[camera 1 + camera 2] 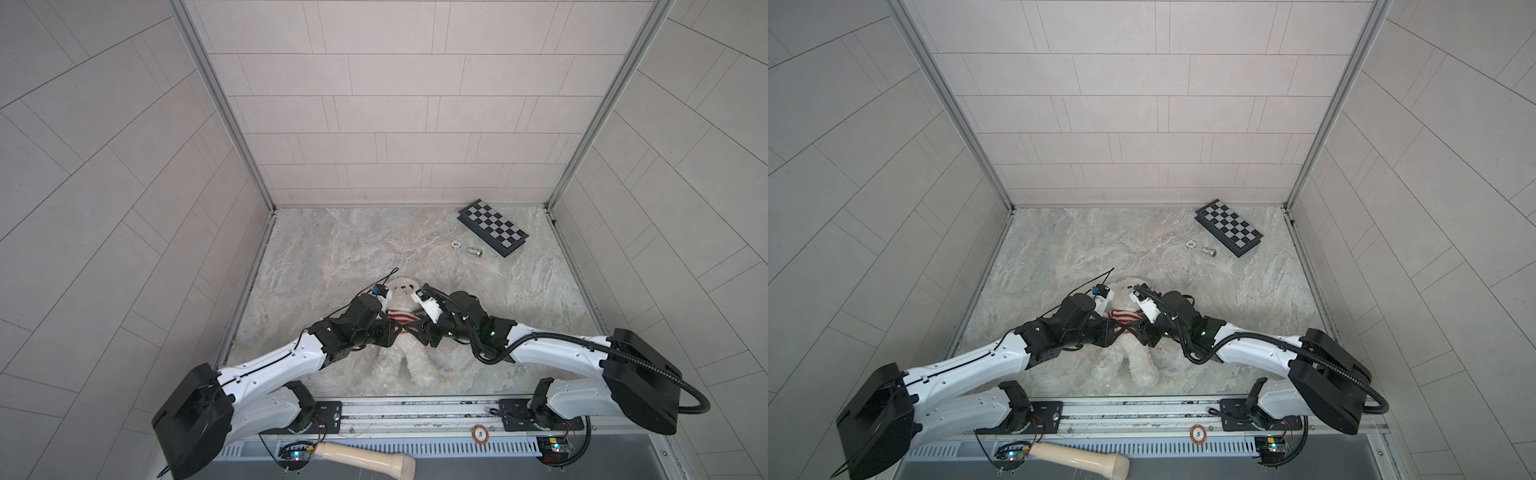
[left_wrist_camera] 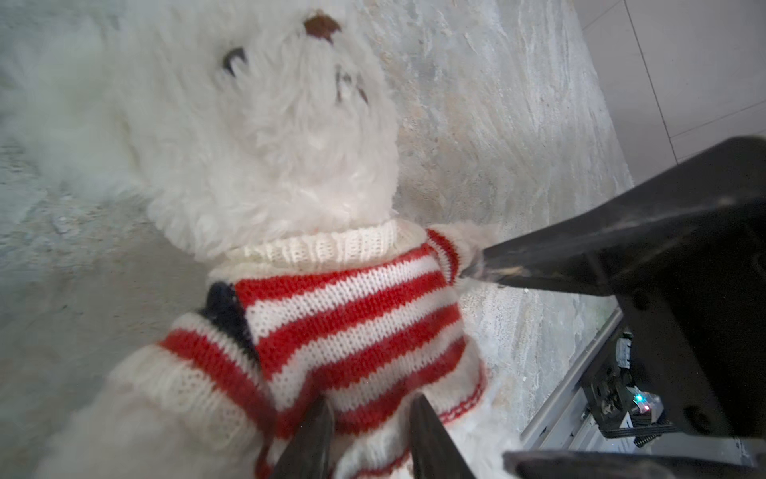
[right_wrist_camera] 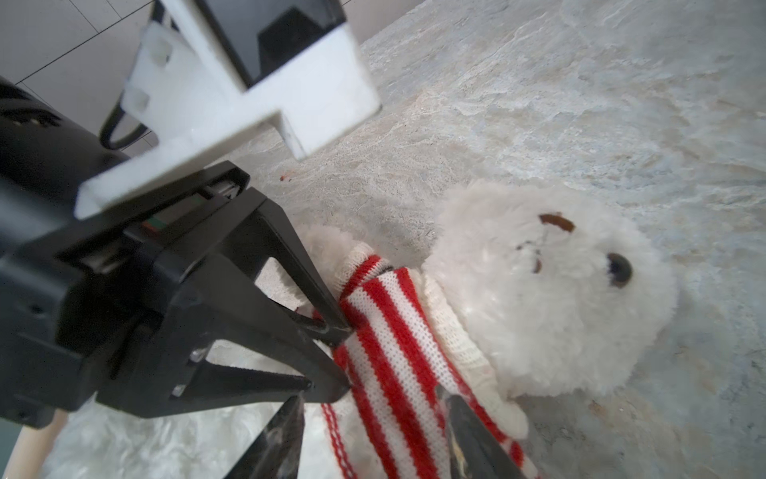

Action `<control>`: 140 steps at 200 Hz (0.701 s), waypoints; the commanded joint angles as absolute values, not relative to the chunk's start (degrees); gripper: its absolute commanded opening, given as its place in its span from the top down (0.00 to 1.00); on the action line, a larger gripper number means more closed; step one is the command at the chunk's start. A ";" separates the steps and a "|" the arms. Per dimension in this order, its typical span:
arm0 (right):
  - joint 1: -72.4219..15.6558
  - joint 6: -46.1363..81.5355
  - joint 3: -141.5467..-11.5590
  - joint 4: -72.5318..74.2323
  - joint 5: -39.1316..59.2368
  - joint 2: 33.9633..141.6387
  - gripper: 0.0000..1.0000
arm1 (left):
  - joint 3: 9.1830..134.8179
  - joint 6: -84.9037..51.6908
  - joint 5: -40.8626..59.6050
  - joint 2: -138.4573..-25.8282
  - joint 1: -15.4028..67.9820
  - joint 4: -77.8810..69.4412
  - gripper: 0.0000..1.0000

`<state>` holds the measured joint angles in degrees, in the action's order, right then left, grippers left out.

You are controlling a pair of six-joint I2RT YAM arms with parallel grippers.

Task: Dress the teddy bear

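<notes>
The teddy bear lies on its back on the marble table, head toward the far wall. It wears a red-and-white striped sweater. My left gripper is at the sweater's lower hem. Its tips stand a little apart with knit between them, and I cannot tell whether they pinch it. My right gripper straddles the hem from the bear's other side, jaws wide apart. In the left wrist view a finger of the right gripper touches the bear's sleeve cuff.
A folded chessboard lies at the back right, with a poker chip and a small metal piece beside it. A wooden handle and another chip lie by the front rail. Tiled walls enclose three sides.
</notes>
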<state>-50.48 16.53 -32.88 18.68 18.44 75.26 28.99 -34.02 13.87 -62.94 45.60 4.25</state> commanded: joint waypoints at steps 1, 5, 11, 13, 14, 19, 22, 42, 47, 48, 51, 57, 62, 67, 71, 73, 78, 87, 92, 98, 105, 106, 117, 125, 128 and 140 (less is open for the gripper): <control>-51.06 17.65 -31.41 18.66 18.18 75.33 0.44 | 27.27 -35.97 15.11 -62.24 46.40 2.19 0.68; -51.11 17.79 -31.13 18.71 17.94 75.40 0.45 | 27.14 -36.16 15.20 -62.02 46.61 2.20 0.69; -51.07 17.97 -30.84 18.88 17.55 75.48 0.46 | 26.79 -36.41 15.19 -61.78 46.75 2.20 0.69; -51.06 18.00 -30.72 18.89 17.37 75.54 0.46 | 26.76 -36.52 15.27 -61.68 46.76 2.20 0.69; -51.06 18.01 -30.65 18.94 17.26 75.56 0.46 | 26.65 -36.54 15.28 -61.64 46.76 2.20 0.69; -51.16 18.09 -30.18 19.06 16.84 75.56 0.47 | 26.45 -36.69 15.37 -61.46 46.88 2.18 0.70; -51.20 18.15 -29.99 19.07 16.61 75.58 0.47 | 26.31 -36.85 15.38 -61.37 46.97 2.18 0.70; -51.50 18.89 -28.31 19.97 15.70 75.97 0.54 | 25.41 -37.34 15.52 -60.76 47.54 1.93 0.70; -51.58 19.08 -27.86 20.33 15.52 76.08 0.57 | 25.18 -37.35 15.46 -60.67 47.74 1.89 0.70; -51.59 19.16 -27.77 20.45 15.45 76.05 0.57 | 25.16 -37.35 15.47 -60.66 47.73 1.87 0.70; -51.71 19.35 -27.53 20.49 15.44 76.15 0.59 | 25.07 -37.42 15.51 -60.58 47.91 1.85 0.70; -51.92 19.43 -27.17 20.49 15.30 76.20 0.63 | 24.82 -37.55 15.55 -60.39 48.03 1.63 0.70; -52.18 19.42 -27.08 20.30 15.23 76.06 0.65 | 24.56 -37.68 15.72 -60.18 48.03 1.37 0.70; -52.49 19.37 -26.99 19.86 15.13 75.98 0.66 | 24.19 -37.93 15.96 -59.98 48.07 0.97 0.70; -52.82 19.21 -26.98 19.43 14.79 75.83 0.67 | 23.95 -38.03 16.33 -59.75 48.05 0.45 0.71; -53.02 19.11 -26.98 19.18 14.68 75.71 0.68 | 23.76 -38.20 16.43 -59.63 48.05 0.18 0.71; -53.35 18.97 -26.90 18.71 14.24 75.60 0.70 | 23.32 -38.43 16.87 -59.38 48.07 -0.26 0.70; -53.59 18.82 -26.73 17.92 13.83 75.31 0.76 | 22.99 -38.84 17.55 -58.75 48.07 -0.78 0.70; -53.62 18.81 -26.56 17.68 13.76 75.01 0.79 | 22.90 -38.89 17.77 -58.36 48.01 -0.75 0.70; -53.61 18.80 -26.18 17.54 13.72 74.51 0.83 | 22.77 -39.06 17.92 -57.77 48.02 -0.57 0.69; -53.69 18.81 -25.77 17.42 13.49 73.87 0.86 | 22.61 -39.11 18.02 -56.92 47.96 -0.25 0.67; -53.74 18.81 -25.72 17.46 13.47 73.76 0.87 | 22.60 -39.07 18.02 -56.80 47.93 -0.12 0.67; -53.78 18.57 -25.23 16.84 13.15 72.61 0.88 | 22.66 -38.59 18.26 -55.27 47.33 1.04 0.64; -53.81 18.21 -24.86 16.13 12.92 71.91 0.88 | 22.73 -38.16 18.89 -54.00 46.34 2.27 0.62; -53.82 18.12 -24.75 15.99 12.81 71.71 0.88 | 22.76 -38.06 19.17 -53.43 45.84 2.62 0.61; -53.84 17.64 -24.23 15.59 12.40 70.88 0.88 | 22.44 -37.82 20.61 -51.03 43.43 3.71 0.59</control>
<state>-53.43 18.31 -25.58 18.24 13.87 72.99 23.18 -38.52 17.96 -54.92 46.54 1.15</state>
